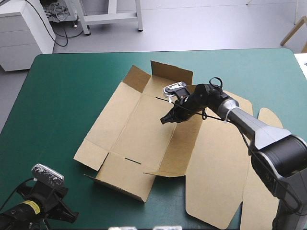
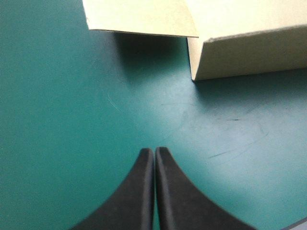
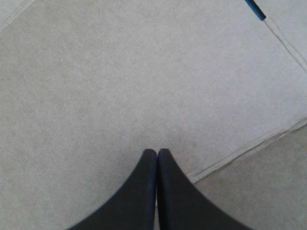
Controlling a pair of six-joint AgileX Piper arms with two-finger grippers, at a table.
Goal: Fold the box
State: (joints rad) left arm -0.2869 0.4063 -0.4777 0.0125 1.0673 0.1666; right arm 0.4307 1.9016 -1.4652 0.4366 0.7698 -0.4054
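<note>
Item one, the box (image 1: 144, 139): you have a brown sheet lying in the middle of the table (image 1: 62, 96), spreading toward the right and near edges. A wall at its far end stands up, and flaps at its near left corner are partly lifted.

Item two, the right gripper (image 3: 157, 151): fingers pressed together in a point, gripping nothing, over the box's central panel. It may be touching the board, but you cannot be sure.

Item three, the left gripper (image 2: 154, 151): fingers together, empty, above bare table by the near left corner, with the box's lifted corner ahead.
</note>
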